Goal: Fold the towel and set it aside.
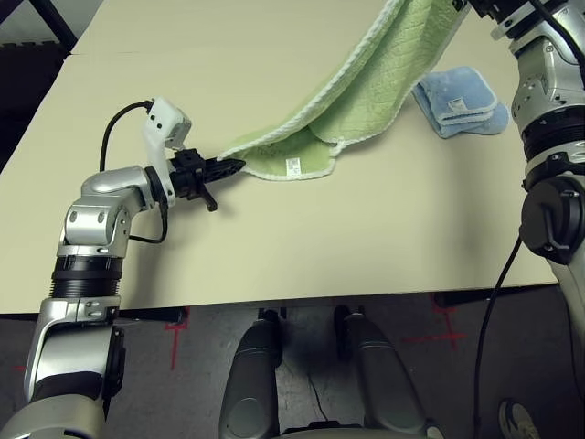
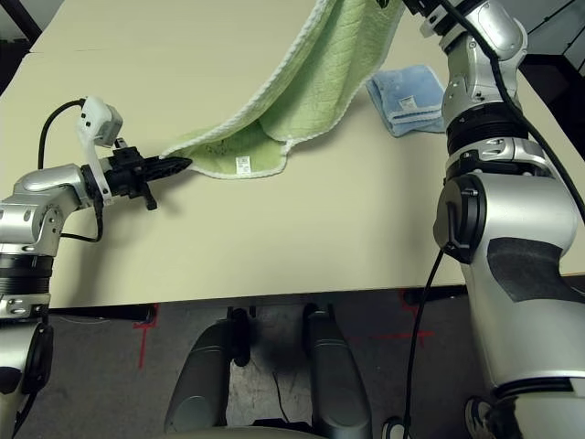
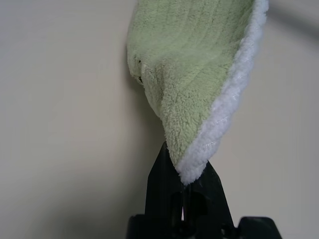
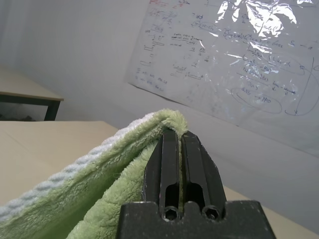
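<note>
Across the table (image 1: pixel 274 265), the towel (image 1: pixel 366 82) hangs in a long slack sling between the two grippers, running from about eight o'clock of the table's middle up toward one o'clock. At the low end the left gripper (image 1: pixel 230 166) has its fingers pinched tight on a white-edged corner, just above the tabletop; the left wrist view shows that corner caught only by its very tip between the black fingers (image 3: pixel 162 174). At the high end the right gripper (image 4: pixel 180 137) is also clamped shut, on a doubled green edge, and holds it well above the table. The middle of the cloth sags: a folded lobe with the white label (image 1: pixel 293 166) rests on the surface just beside the left gripper.

The light blue folded towel (image 1: pixel 462 101) lies near the hanging cloth, at roughly three o'clock of the sagging lobe.

Main risk, as I judge it: the left grip is shallow, so any further pull apart could tug the corner free and drop that end. The lobe dragging on the table could also bunch or twist, spoiling a clean fold line. A swing of the raised end toward three o'clock might brush the blue towel and shove it out of place
</note>
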